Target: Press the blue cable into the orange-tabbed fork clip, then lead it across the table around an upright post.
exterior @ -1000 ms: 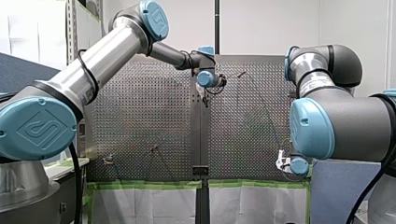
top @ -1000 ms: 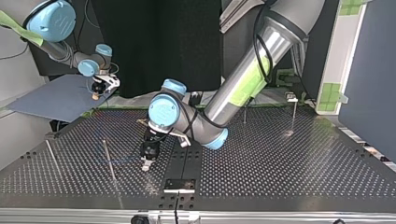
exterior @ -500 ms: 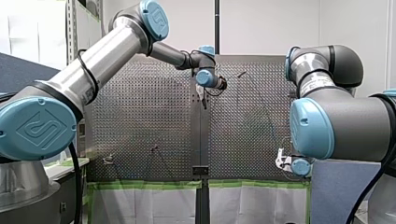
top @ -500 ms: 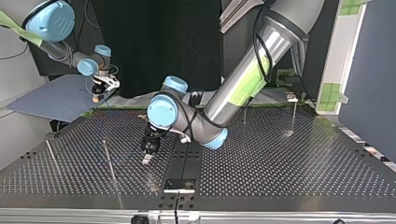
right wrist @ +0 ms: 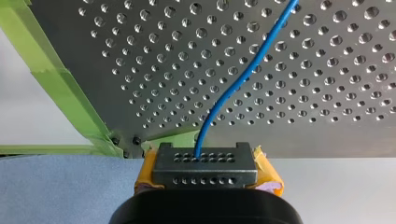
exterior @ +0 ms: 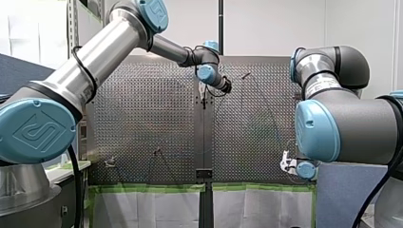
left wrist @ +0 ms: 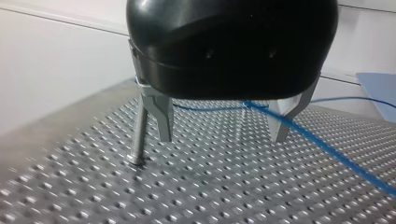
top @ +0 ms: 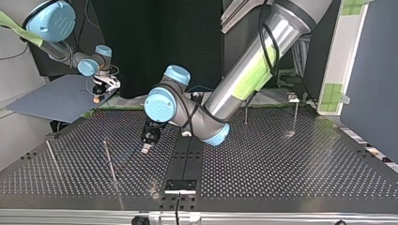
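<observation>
Table (left wrist: 210,196) of perforated metal lies under my left gripper (left wrist: 222,140), whose metal fingers (left wrist: 161,116) stand spread apart, an upright post (left wrist: 138,130) just beside one finger and the blue cable (left wrist: 322,148) running loose between them. My right gripper (right wrist: 204,161), short of the table's edge, clamps a dark perforated block between yellow pads (right wrist: 270,176), that cable coming out of it.

No legible text, numbers or labels anywhere. The only marking was an embossed logo on the blue joint cap (exterior: 39,130) of my left arm; its letters couldn't be read.
</observation>
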Action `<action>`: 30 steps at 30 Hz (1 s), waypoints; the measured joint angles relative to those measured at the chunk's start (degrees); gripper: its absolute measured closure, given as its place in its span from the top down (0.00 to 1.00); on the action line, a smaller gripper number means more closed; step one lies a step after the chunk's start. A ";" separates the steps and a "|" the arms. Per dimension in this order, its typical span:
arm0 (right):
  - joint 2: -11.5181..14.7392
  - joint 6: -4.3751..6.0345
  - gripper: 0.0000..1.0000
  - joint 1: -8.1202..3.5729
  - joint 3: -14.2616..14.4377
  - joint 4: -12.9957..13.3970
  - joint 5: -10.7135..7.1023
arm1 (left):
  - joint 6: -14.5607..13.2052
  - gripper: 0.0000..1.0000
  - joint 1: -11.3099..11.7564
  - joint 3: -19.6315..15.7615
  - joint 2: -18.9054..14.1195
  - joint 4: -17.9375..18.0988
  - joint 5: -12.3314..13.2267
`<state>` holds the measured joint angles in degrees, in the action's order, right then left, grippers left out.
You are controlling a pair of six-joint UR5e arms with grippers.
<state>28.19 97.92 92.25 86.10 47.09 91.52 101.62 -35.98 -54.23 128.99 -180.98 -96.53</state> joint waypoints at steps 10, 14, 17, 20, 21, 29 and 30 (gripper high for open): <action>-0.01 -0.07 0.00 0.16 -0.01 -0.05 -0.02 | -0.07 1.00 0.12 -4.71 -4.71 4.34 -0.48; -0.01 -0.13 0.00 0.20 0.00 -0.06 -0.01 | 0.15 1.00 0.15 -6.40 -6.41 6.03 -0.90; -0.01 -0.15 0.00 0.24 -0.01 -0.06 -0.01 | 0.59 1.00 0.09 -7.79 -7.79 7.00 -0.29; -0.01 -0.12 0.00 0.25 -0.02 -0.06 -0.01 | 0.89 1.00 -0.15 -9.24 -9.23 6.55 0.93; -0.01 -0.11 0.00 0.26 -0.02 -0.06 -0.01 | 0.94 1.00 -0.22 -9.80 -9.81 6.17 1.47; -0.01 -0.01 0.00 0.27 -0.02 0.01 -0.01 | 0.81 1.00 -0.85 -13.68 -13.70 3.89 5.31; -0.01 0.00 0.00 0.26 -0.04 0.01 -0.01 | 0.47 1.00 -1.16 -14.06 -14.16 3.35 5.84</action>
<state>28.18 97.91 92.51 86.07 47.11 91.51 102.10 -37.15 -68.29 114.83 -177.63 -90.69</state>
